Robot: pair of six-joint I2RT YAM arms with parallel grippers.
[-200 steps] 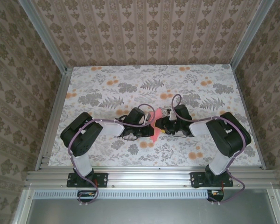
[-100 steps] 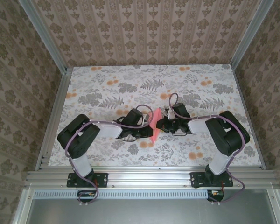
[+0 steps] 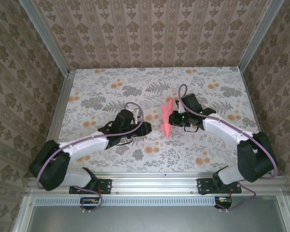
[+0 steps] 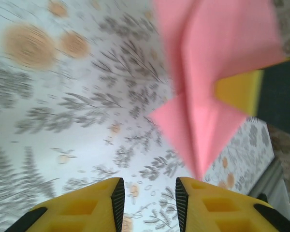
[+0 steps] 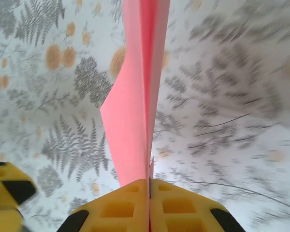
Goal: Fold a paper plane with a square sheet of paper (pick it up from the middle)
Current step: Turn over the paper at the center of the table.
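**Folded pink sheet held on edge in the right gripper, near mid-table**

The square sheet of paper (image 3: 167, 120) is folded into a narrow, pointed shape. It stands on edge near the middle of the tabletop (image 3: 208, 92), slightly toward the right edge. In the right wrist view the paper (image 5: 137, 111) runs straight away from the camera as a thin double layer, with one flap spreading out to the left. The left wrist view shows its broad face (image 4: 208, 96), with creases meeting in a point that hangs downward.

The right gripper (image 3: 174, 119) is clamped on the sheet. Its yellow fingers (image 5: 121, 208) are pressed together with the paper's edge sandwiched between them.

The left gripper (image 3: 146, 127) sits just beside the paper on the side toward the left edge, not touching it. Its fingers (image 4: 87, 208) are slightly apart with nothing between them, and the floral surface shows through the gap.
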